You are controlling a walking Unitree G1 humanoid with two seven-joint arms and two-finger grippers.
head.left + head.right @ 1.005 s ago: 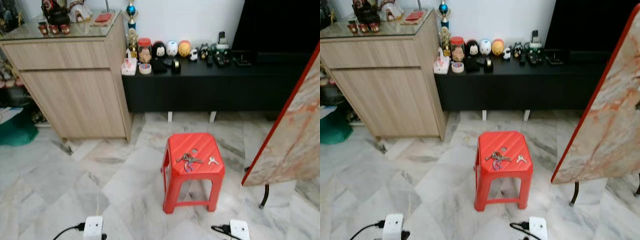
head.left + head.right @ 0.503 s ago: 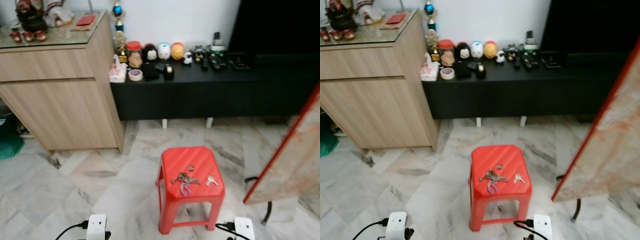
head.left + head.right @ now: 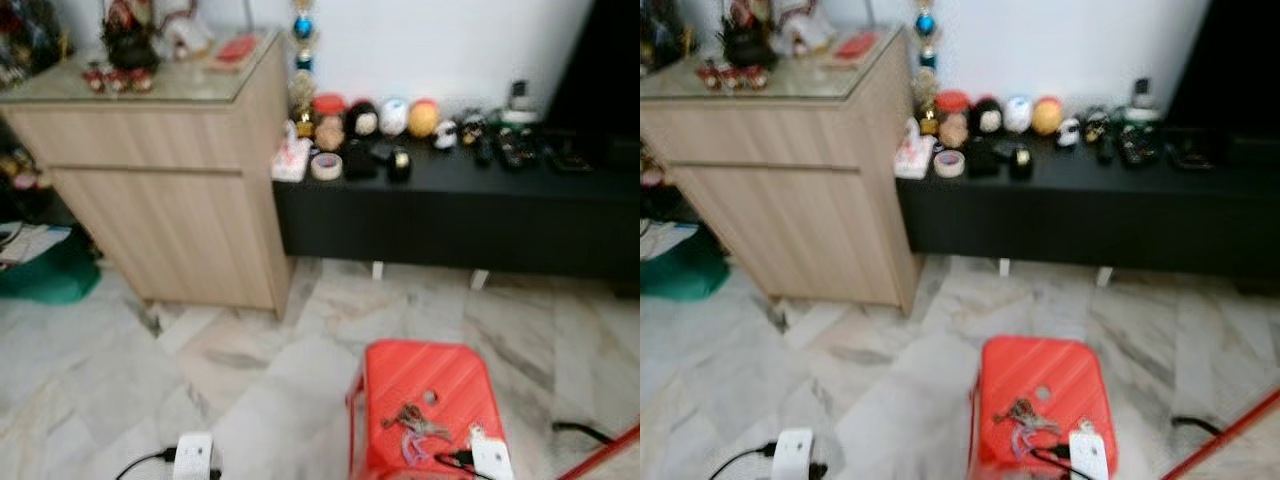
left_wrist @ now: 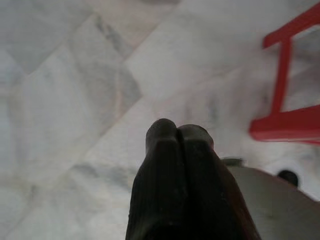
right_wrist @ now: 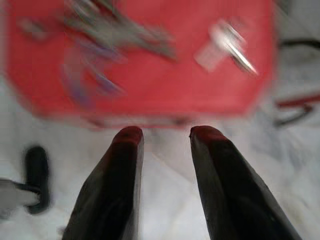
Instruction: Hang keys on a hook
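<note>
My left gripper [image 4: 178, 131] hangs low over the marble floor [image 4: 75, 75], its fingers [image 4: 162, 137] pressed together on nothing, with a leg of the red stool [image 4: 287, 125] off to one side. My right gripper [image 5: 165, 135] hovers just short of the stool's near edge, its fingers [image 5: 127, 142] spread apart and empty.

On the red stool [image 3: 425, 385] lie the keys [image 3: 415, 422], a loose bunch on a ring with something purple trailing from it, and just beside them a separate small key [image 5: 227, 42] on a pale tag. Both are blurred, so I cannot count the pieces.

I judge the bunch light but floppy: hard, slippery metal that will swing and slide if I pinch one blade. The ring, or the knot where the keys gather, looks the surest place to take hold, and it is also what must go over a hook. The ribbed seat may let a fingertip get under it.

Farther off stands a wooden cabinet [image 3: 170, 190] with ornaments on its glass top, and a long black desk [image 3: 450, 210] against the wall carrying a row of small figurines [image 3: 395, 118]. I cannot make out a hook anywhere.
</note>
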